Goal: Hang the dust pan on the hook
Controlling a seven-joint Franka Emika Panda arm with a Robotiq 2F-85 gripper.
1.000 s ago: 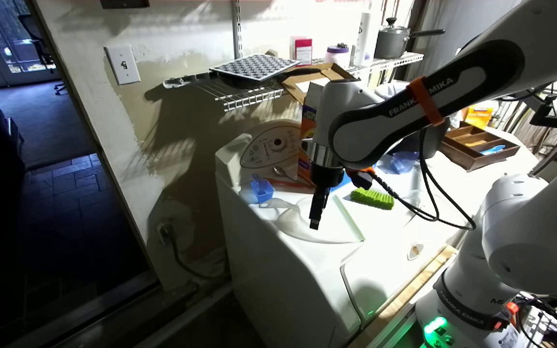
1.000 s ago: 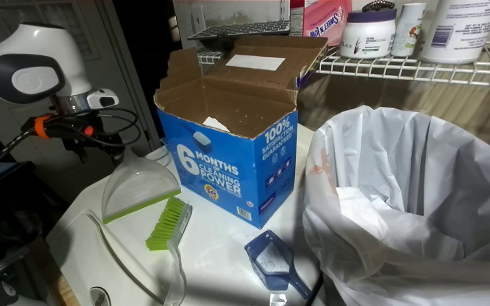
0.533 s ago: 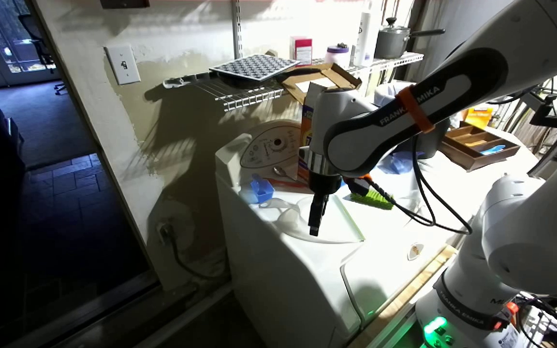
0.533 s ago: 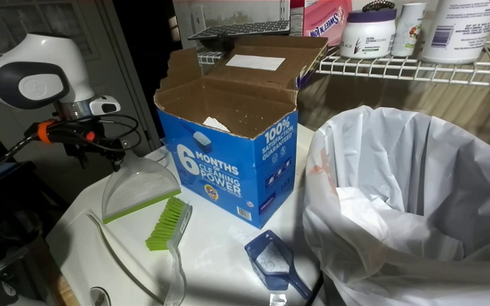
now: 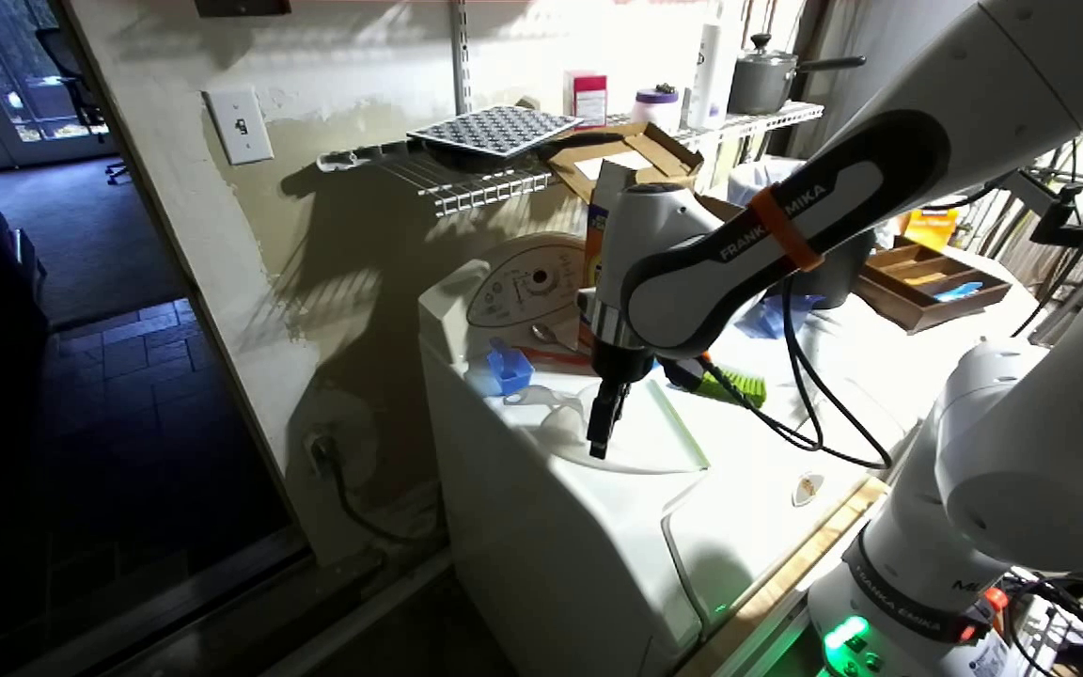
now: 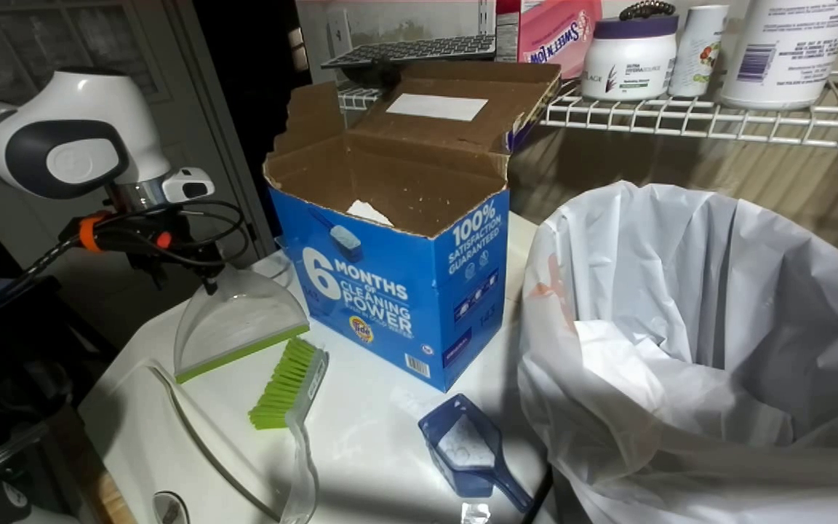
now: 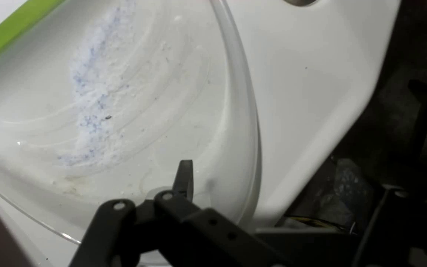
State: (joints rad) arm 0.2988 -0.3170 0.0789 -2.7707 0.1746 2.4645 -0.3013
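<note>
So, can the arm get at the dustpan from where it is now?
Probably yes: the open gripper hangs over the dustpan with nothing visible between them; the brush and box sit beside it, not on it.

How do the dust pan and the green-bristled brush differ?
Shape: the dust pan is a broad, rounded scoop; the brush is slim, with a long pale handle.
Green: the dust pan has just a strip along its straight edge; the brush has a block of bristles.
Powder: the dust pan holds white powder with blue specks; I can't make any out on the brush.
Shared: both lie on the white appliance top.
</note>
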